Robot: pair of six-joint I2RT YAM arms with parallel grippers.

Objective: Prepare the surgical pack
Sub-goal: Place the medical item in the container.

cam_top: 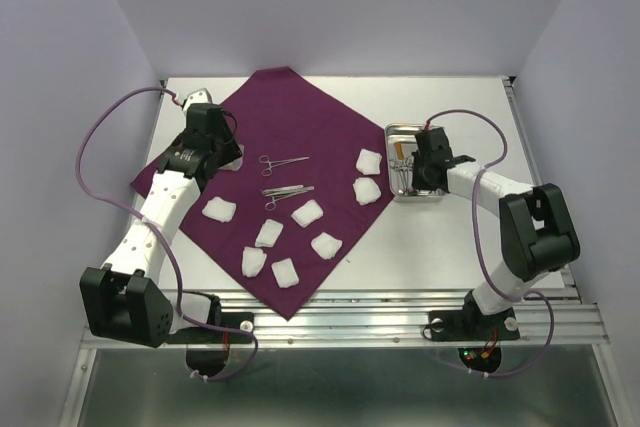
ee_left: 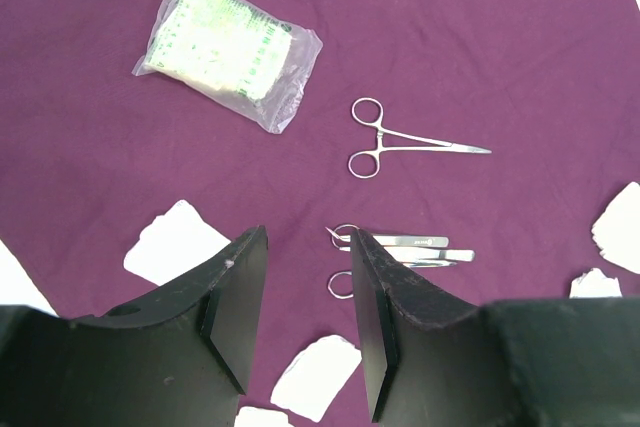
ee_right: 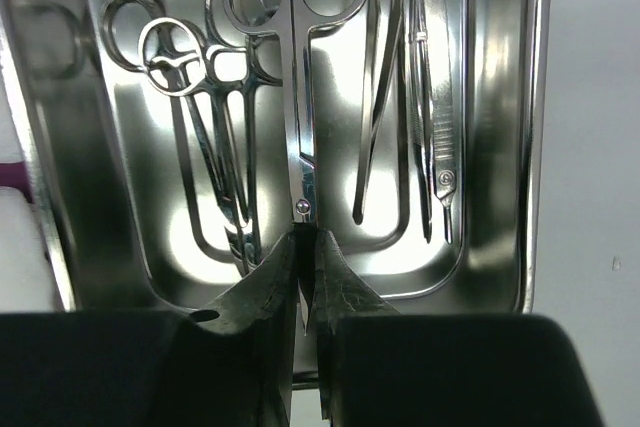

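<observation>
cloth (cam_top: 300, 117) lies flat on the table (cam_top: 430, 237), gauze (cam_top: 219, 210) on it. our right gripper (ee_right: 305, 242) pinches scissors (ee_right: 297, 117) blades in the tray (ee_right: 485, 197); left gripper (ee_left: 308, 237) hovers spread, empty. we judge the tip-only grip may let scissors swing or slip.

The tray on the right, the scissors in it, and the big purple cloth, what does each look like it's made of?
Tray: likely stainless steel with a polished finish; it mirrors the instruments lying in it.
Scissors: bright polished metal, probably steel, with a visible pivot screw.
Purple cloth: fabric by the look, matte with no glare, draping flat on the table.
</observation>
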